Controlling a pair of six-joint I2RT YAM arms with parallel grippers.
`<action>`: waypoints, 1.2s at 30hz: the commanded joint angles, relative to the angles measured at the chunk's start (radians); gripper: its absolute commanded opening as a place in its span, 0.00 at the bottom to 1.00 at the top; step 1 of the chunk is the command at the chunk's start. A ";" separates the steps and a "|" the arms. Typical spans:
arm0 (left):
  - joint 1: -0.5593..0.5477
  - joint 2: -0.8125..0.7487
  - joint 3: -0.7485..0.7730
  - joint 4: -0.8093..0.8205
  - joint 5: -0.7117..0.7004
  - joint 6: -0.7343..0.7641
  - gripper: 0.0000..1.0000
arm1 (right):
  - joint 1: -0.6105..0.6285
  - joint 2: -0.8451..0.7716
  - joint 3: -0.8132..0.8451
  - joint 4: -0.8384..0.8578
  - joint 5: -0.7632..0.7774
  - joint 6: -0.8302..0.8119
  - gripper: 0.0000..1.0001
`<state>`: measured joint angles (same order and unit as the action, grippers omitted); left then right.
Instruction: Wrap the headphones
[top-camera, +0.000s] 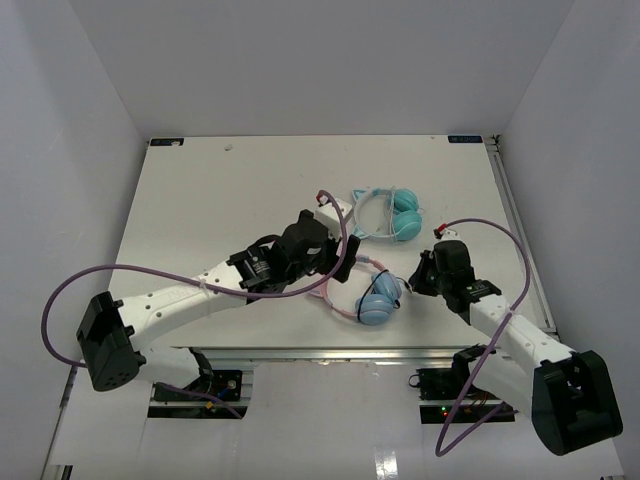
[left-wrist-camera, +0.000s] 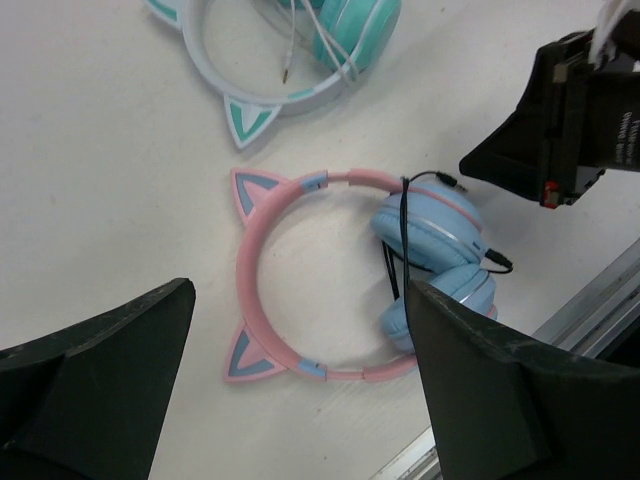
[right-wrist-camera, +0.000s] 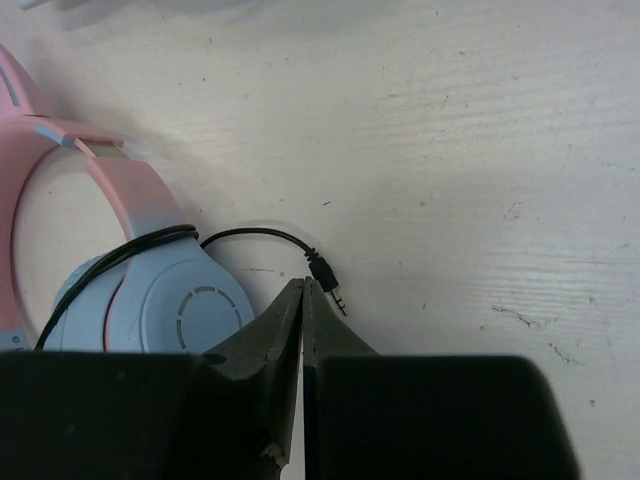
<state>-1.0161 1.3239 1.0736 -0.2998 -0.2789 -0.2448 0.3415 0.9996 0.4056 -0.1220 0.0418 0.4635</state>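
1. Only the top view gives the whole layout. The headphones (top-camera: 372, 296) lie flat near the front edge of the bench (top-camera: 200, 200), between the left claw (top-camera: 338, 258) and the right claw (top-camera: 415, 280). A second pair (top-camera: 388, 213) with teal cups lies just beyond them.
2. Only the left wrist view shows the pink band (left-wrist-camera: 245, 270) as a full ring, with both cat ears pointing left. The two light-blue cups (left-wrist-camera: 440, 230) are folded together at its right side. The black cable (left-wrist-camera: 402, 225) is looped across the cups.
3. Only the right wrist view shows the cable end close up. It comes off the band over one cup, curves across bare bench and ends in a plug (right-wrist-camera: 328, 284).
4. The cups sit close to the metal rail (left-wrist-camera: 590, 300) along the front edge, so there is little room on that side. White walls (top-camera: 60, 150) close in the left, right and far sides. Wide bare bench lies to the left and towards the far wall, while the second pair crowds the space just behind the headphones.
5. The left claw (left-wrist-camera: 300, 290) is spread wide and hangs above the ring of the band. Its fingers frame the ring on either side, and it holds nothing.
6. The right claw (right-wrist-camera: 303, 287) is pressed together with nothing visible between its fingers. Its tips are just beside the plug; I cannot tell whether they touch it.
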 joint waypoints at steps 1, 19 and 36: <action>0.008 -0.029 -0.077 0.019 -0.069 -0.134 0.98 | 0.025 0.025 -0.040 0.092 0.003 0.025 0.08; 0.019 -0.220 -0.471 0.349 -0.212 -0.120 0.98 | 0.031 0.418 0.153 0.249 0.097 -0.027 0.08; 0.019 -0.282 -0.558 0.428 -0.175 -0.046 0.98 | 0.030 0.245 0.575 -0.377 0.247 -0.151 0.43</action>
<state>-1.0023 1.0986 0.5301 0.0936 -0.4703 -0.3147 0.3741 1.3157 0.8778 -0.3292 0.2541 0.3735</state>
